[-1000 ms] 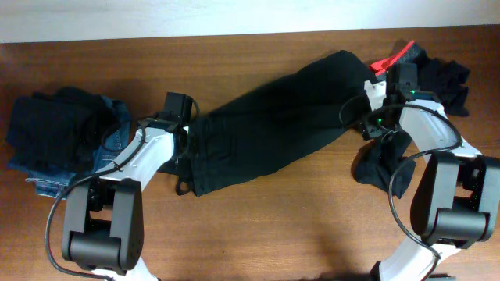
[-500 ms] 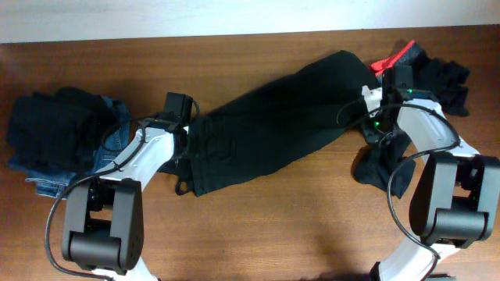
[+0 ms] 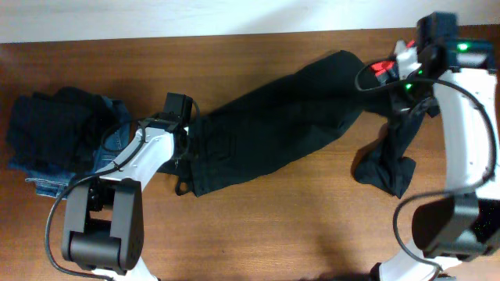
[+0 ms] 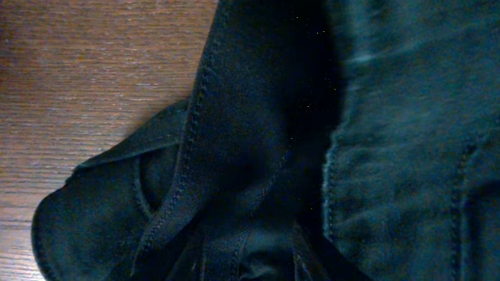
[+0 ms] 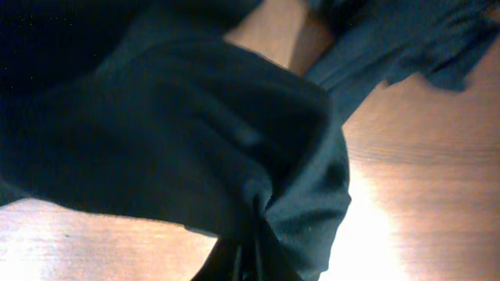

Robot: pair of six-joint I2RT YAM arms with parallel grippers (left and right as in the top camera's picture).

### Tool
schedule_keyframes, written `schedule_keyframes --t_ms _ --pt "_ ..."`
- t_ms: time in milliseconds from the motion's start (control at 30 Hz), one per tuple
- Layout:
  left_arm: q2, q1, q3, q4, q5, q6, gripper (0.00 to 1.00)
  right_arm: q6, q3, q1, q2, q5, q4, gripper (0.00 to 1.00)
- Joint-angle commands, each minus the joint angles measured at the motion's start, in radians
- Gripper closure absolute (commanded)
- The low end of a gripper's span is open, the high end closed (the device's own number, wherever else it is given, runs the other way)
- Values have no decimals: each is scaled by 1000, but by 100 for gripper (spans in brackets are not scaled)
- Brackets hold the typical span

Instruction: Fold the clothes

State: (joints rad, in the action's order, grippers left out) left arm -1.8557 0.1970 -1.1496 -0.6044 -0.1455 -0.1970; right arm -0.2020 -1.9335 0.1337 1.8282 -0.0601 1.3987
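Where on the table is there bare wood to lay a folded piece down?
Widest bare table: the near side, between left arm and right arm, in front of the large black garment. A narrower strip: the far edge, left of that garment's upper end. Crowded: the left end, under the pile of clothes; the right end, where a black piece hangs.

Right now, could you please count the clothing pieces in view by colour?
Black: 3 (large spread piece, left heap, hanging piece)
Blue denim jeans: 1
Red-edged piece: 1
Total: 5
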Motion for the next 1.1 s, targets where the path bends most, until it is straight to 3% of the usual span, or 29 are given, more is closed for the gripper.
schedule_keyframes --t_ms 0,233,533,733,800,900,1067 --pt "-13 -3 -11 -10 -8 16 63 -50 -53 -8 -18 -50 -15 96" --pt "-13 -3 -11 -41 -8 16 63 -76 -53 -10 45 -62 -193 96" --pt "-13 -3 -11 -69 -9 16 64 -109 -53 -9 163 -72 -177 96" --pt "-13 -3 -11 -61 -8 16 64 -135 -53 -9 210 -87 -264 96" --pt "-13 -3 -11 -57 -8 15 65 -133 -53 -9 233 -86 -343 96" --pt "-7 -3 -14 -69 -8 3 77 -115 -53 -9 262 -82 -386 96" --pt "43 -22 -61 -66 0 -41 77 -84 -53 -10 327 -83 -438 96"
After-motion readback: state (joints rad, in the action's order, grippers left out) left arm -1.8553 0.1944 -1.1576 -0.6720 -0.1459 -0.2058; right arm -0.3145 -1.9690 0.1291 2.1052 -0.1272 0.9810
